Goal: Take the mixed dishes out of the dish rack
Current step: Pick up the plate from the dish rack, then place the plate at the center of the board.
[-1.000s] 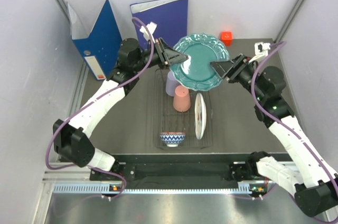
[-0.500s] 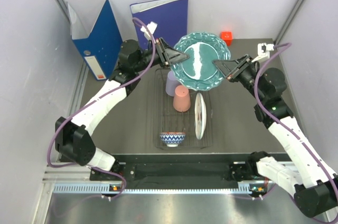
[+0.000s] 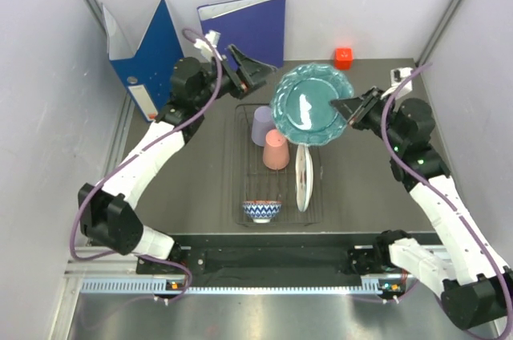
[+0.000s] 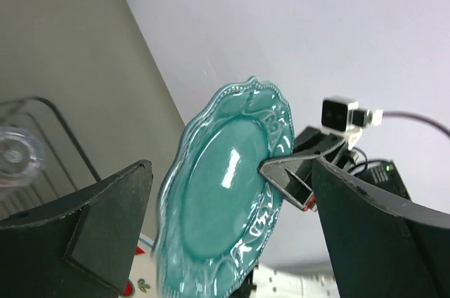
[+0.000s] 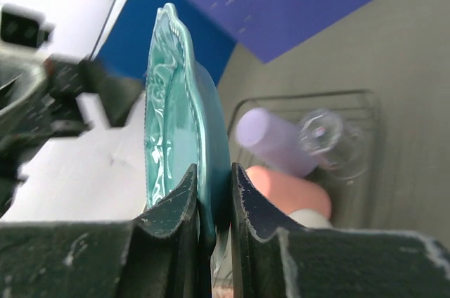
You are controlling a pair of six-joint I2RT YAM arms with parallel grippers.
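Observation:
The teal scalloped plate (image 3: 309,107) hangs tilted above the far end of the dish rack (image 3: 240,165). My right gripper (image 3: 346,106) is shut on its right rim; in the right wrist view the gripper (image 5: 213,171) pinches the plate's edge (image 5: 176,115). My left gripper (image 3: 253,75) stands open, just left of the plate and apart from it. In the left wrist view the plate (image 4: 218,206) shows between the wide fingers (image 4: 105,221). In the rack are a lavender cup (image 3: 262,125), a pink cup (image 3: 276,150), an upright white plate (image 3: 302,176), a patterned bowl (image 3: 262,210) and a clear glass tumbler (image 5: 320,131).
Two blue binders (image 3: 148,55) (image 3: 248,29) stand at the back left against the wall. A small red cube (image 3: 343,57) sits at the back right. Dark table (image 3: 361,188) lies on both sides of the rack, with white walls close around.
My left gripper has opened, let go of the teal plate's left rim and drawn back to the left. The right gripper alone holds the plate, which has shifted slightly right and down.

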